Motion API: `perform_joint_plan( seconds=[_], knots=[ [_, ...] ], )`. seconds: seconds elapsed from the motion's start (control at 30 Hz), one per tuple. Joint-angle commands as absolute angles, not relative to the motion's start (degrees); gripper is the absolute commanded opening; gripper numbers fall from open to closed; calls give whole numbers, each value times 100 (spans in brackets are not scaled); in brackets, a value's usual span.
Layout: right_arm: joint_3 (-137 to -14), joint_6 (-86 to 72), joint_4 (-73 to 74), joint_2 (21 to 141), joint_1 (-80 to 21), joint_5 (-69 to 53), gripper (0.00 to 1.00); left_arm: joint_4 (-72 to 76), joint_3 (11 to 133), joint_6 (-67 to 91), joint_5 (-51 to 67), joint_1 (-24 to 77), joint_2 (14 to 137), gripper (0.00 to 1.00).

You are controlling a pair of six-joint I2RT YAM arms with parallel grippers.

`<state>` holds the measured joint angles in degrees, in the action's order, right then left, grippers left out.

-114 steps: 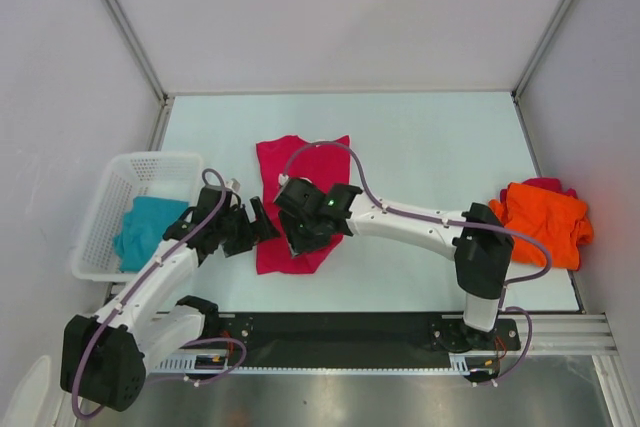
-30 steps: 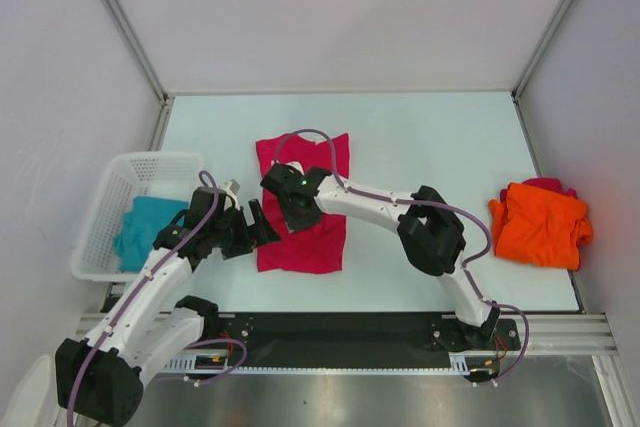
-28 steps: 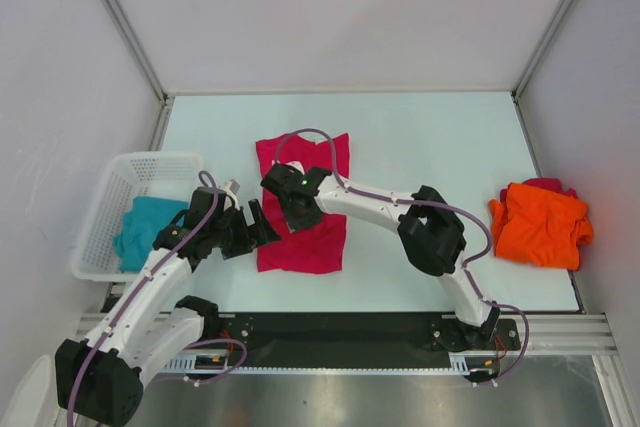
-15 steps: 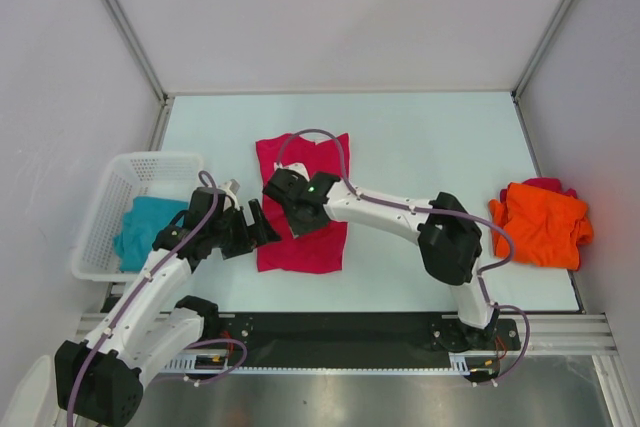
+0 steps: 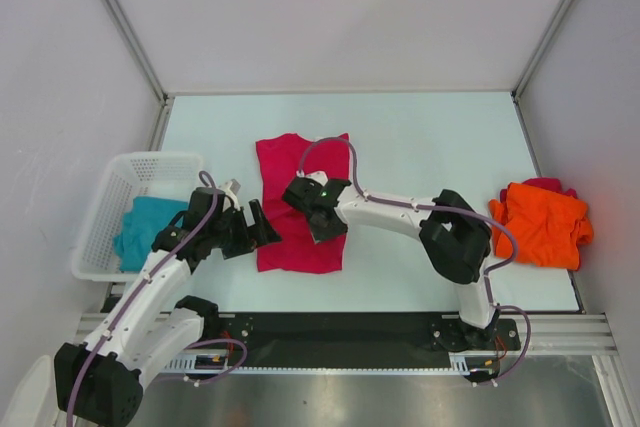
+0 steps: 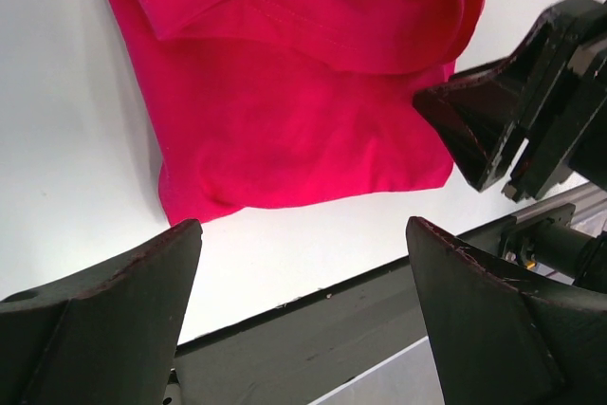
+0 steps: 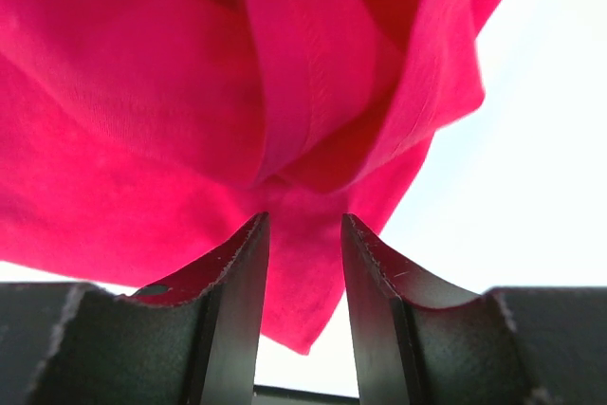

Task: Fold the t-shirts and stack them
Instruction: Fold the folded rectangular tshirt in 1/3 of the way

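**Fold in progress, top view with both wrist views.** The crimson-pink t-shirt (image 5: 287,162) lay near the middle of the surface (image 5: 430,137), narrowed to a long strip with one layer doubled over another. It was not yet a compact packet.

The right pincer (image 5: 320,217) sat over the shirt's near right part. Its fingers were narrowly parted just above the cloth, with nothing pinched between them. The left pincer (image 6: 303,234) was spread wide and held nothing, just beside the shirt's near left edge.

The orange t-shirt (image 5: 540,222) lay in a loose, rumpled heap at the right edge of the surface, well apart from the pink one. The teal t-shirt (image 5: 145,227) was bunched inside the white mesh basket (image 5: 150,159) at the left.

Judged from this layout, the task was at an early stage:
- One shirt was partly folded.
- The orange shirt did not look neatly folded.
- The teal shirt had not been taken out of the basket.
- The orange shirt lay stacked on another pink one.
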<state>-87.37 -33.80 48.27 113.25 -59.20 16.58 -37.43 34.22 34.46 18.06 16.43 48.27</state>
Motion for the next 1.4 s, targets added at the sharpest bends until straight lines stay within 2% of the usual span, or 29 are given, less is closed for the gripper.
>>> perform_joint_plan(
  seconds=[0.0, 0.37, 0.67, 1.03, 1.37],
  knots=[
    [-8947, -3252, 4536, 11469, -5819, 1890, 41, -3639, 3568, 3384, 1881, 1617, 4658, 95],
    [-9281, -2813, 4245, 12058, -5274, 2214, 41, -3683, 3595, 3393, 1846, 1608, 4649, 95],
    [-9790, -2575, 4306, 12094, -4887, 2285, 41, -3683, 3612, 3384, 1819, 1617, 4702, 94],
    [-11231, -2206, 4763, 12849, -4597, 2188, 41, -3665, 3621, 3375, 1784, 1608, 4729, 95],
    [-10610, -2513, 4816, 11823, -5035, 2311, 40, -3639, 3630, 3322, 1784, 1617, 4860, 95]
  ],
)
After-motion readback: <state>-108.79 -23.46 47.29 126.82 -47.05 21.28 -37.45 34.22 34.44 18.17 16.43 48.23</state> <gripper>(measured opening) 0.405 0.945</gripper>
